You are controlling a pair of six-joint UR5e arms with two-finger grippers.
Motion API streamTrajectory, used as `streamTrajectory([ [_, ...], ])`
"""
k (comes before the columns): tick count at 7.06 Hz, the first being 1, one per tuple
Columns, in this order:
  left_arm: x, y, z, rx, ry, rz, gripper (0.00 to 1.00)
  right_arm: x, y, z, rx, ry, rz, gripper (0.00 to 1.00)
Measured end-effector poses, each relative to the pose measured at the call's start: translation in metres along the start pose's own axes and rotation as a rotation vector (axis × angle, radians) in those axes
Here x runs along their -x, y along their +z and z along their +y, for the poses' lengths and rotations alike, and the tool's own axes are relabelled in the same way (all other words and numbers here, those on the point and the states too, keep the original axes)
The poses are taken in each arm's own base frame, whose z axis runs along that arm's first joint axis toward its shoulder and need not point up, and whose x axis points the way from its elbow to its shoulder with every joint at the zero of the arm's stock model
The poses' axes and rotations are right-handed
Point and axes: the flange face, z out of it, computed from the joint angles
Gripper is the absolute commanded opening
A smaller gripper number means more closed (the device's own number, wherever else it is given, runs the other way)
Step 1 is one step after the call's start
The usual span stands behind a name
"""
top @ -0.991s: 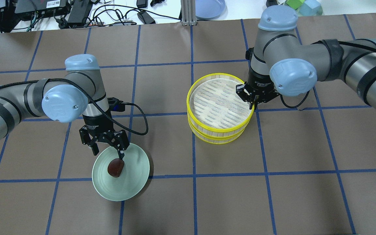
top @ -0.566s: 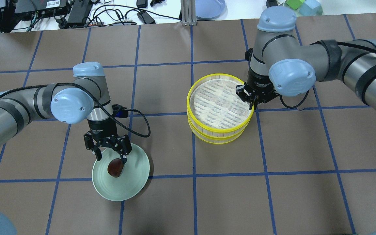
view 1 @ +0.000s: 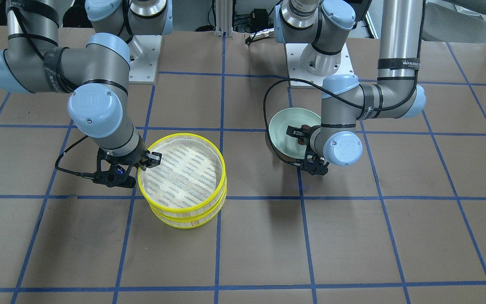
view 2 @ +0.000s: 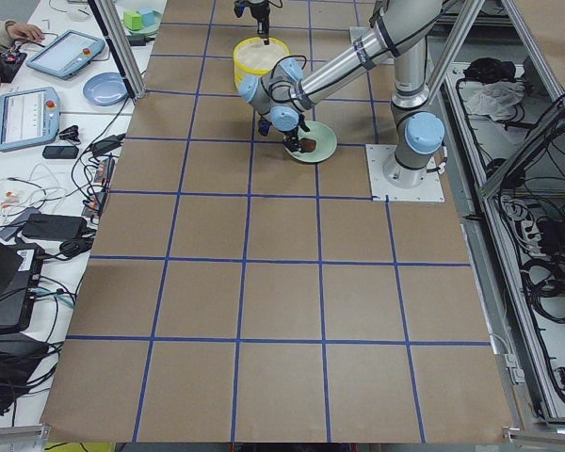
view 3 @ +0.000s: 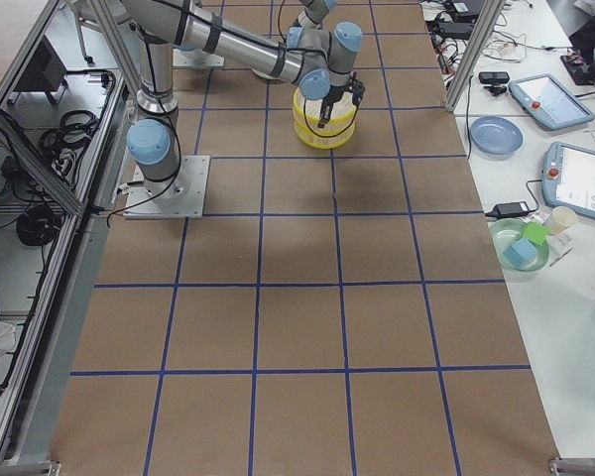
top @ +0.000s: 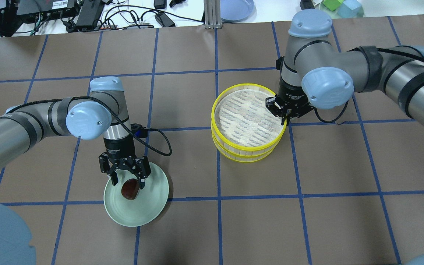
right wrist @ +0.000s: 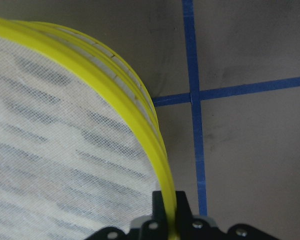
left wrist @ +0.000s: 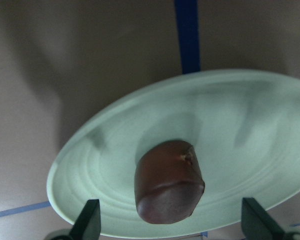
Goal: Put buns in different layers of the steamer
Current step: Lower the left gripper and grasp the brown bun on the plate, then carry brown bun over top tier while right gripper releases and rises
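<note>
One high camera looks down from behind the robot; another faces it across the table (top: 256,228). Both share the stacked steamer trays (top: 248,121) and plate (top: 149,211). Two distant side cameras look along the table from its ends. Each wrist camera is very close: one over the plate, one at the top tray's rim.
</note>
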Motion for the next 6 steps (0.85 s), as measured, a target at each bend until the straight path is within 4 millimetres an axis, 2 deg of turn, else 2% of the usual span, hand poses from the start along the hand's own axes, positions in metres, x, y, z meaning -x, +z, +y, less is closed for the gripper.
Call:
streamTrajectory([
  [1, 0.001, 0.003, -0.004, 0.010, -0.029, 0.002, 0.00, 0.000, 0.001, 0.000, 0.002, 0.000, -0.001, 0.21],
  [2, 0.002, 0.004, -0.006, 0.012, -0.060, 0.001, 0.00, 0.001, 0.003, -0.001, 0.005, -0.001, 0.000, 0.78],
  [3, 0.002, -0.005, -0.007, -0.007, -0.078, -0.002, 0.00, 0.001, 0.004, -0.001, 0.008, -0.006, 0.003, 1.00],
  [4, 0.003, -0.023, -0.008, -0.045, -0.092, -0.006, 0.00, 0.003, 0.005, 0.000, 0.013, -0.014, 0.008, 1.00],
  [6, 0.001, -0.074, -0.003, -0.154, -0.156, -0.016, 0.00, 0.007, 0.003, 0.002, 0.011, -0.030, 0.012, 1.00],
])
